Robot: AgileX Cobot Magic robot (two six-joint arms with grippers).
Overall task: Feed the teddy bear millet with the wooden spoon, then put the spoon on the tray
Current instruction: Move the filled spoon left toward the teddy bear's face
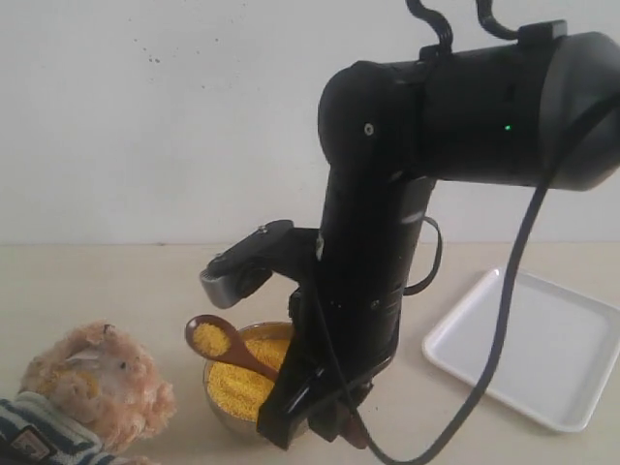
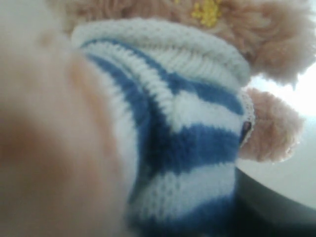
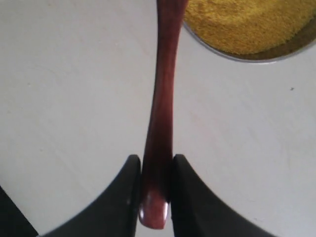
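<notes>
The teddy bear [image 1: 92, 392] sits at the front left, its head and striped shirt showing. The left wrist view is filled by its navy-and-white shirt [image 2: 197, 143] and fur, very close and blurred; no left fingers show clearly. My right gripper [image 1: 329, 415] is shut on the end of the wooden spoon's handle [image 3: 165, 98], one black finger [image 3: 129, 187] on each side. The wooden spoon's bowl [image 1: 210, 337] carries yellow millet and is raised over the steel bowl's left rim, pointing toward the bear. More millet [image 1: 240, 383] is heaped in the steel bowl [image 3: 232, 55].
The white tray [image 1: 542, 349] lies on the table at the right, beyond my right arm [image 1: 378, 242]. A black cable [image 1: 504, 329] hangs from that arm across the tray's near side. A white wall stands behind the table.
</notes>
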